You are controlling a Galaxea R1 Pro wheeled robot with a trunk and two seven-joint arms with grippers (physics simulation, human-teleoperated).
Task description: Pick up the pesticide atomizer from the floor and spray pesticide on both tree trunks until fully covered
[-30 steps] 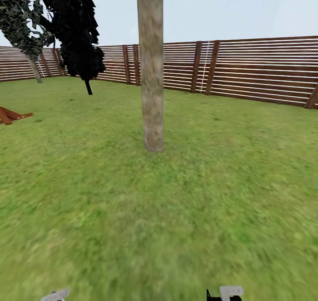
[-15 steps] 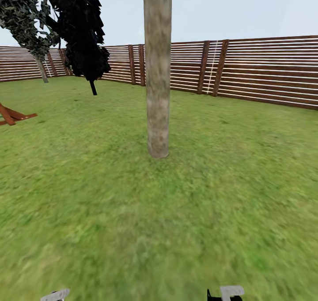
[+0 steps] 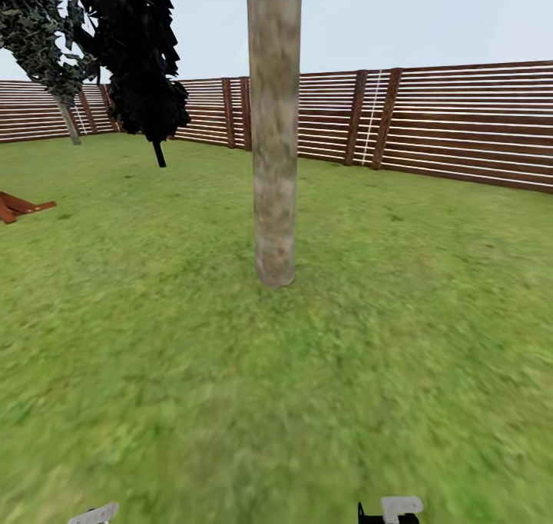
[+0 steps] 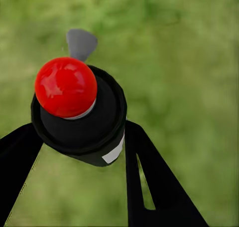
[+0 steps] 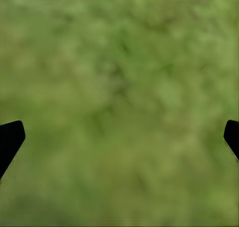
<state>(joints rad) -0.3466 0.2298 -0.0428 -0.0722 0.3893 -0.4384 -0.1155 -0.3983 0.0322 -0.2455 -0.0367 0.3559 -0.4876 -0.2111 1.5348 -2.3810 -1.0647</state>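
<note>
The left gripper [image 4: 79, 137] pinches the small black pesticide atomizer with a red ball tip [image 4: 74, 112] around its body; it looks light, rigid, and liable to twist. The right gripper [image 5: 119, 137] hangs spread over grass, with the mottled grey-brown tree trunk [image 3: 274, 124] ahead

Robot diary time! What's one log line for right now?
left tool: shut on pesticide atomizer | right tool: open, over grass | tree trunk: straight ahead on lawn | spraying: not yet
</note>
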